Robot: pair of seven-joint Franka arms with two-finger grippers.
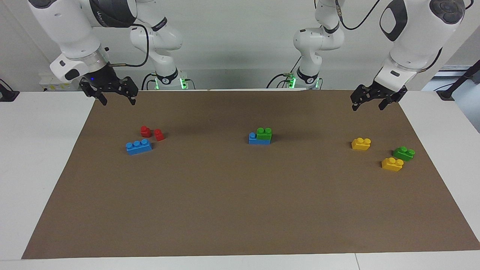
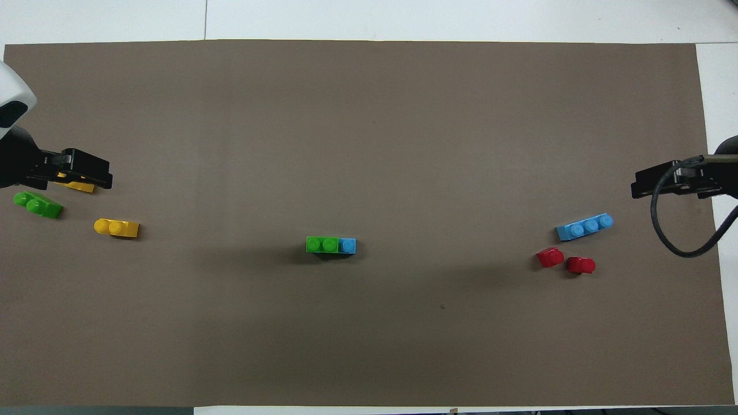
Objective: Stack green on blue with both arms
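A green brick [image 1: 264, 134] [image 2: 321, 244] sits on a blue brick [image 1: 255, 139] [image 2: 347, 246] at the middle of the brown mat, leaving one blue stud bare. A second blue brick [image 1: 138, 146] [image 2: 585, 226] lies alone toward the right arm's end. A second green brick [image 1: 404, 153] [image 2: 37, 204] lies toward the left arm's end. My right gripper [image 1: 117, 101] [image 2: 663, 181] hangs open and empty over the mat at its own end. My left gripper [image 1: 368, 106] [image 2: 86, 173] hangs open and empty over the mat at its end, above the yellow bricks.
Two red bricks [image 1: 145, 131] [image 1: 159, 134] stand beside the lone blue brick, nearer to the robots. Two yellow bricks [image 1: 361, 143] [image 1: 392, 164] lie by the lone green one; in the overhead view the left gripper partly covers one. White table [image 1: 45, 157] surrounds the mat [image 1: 240, 210].
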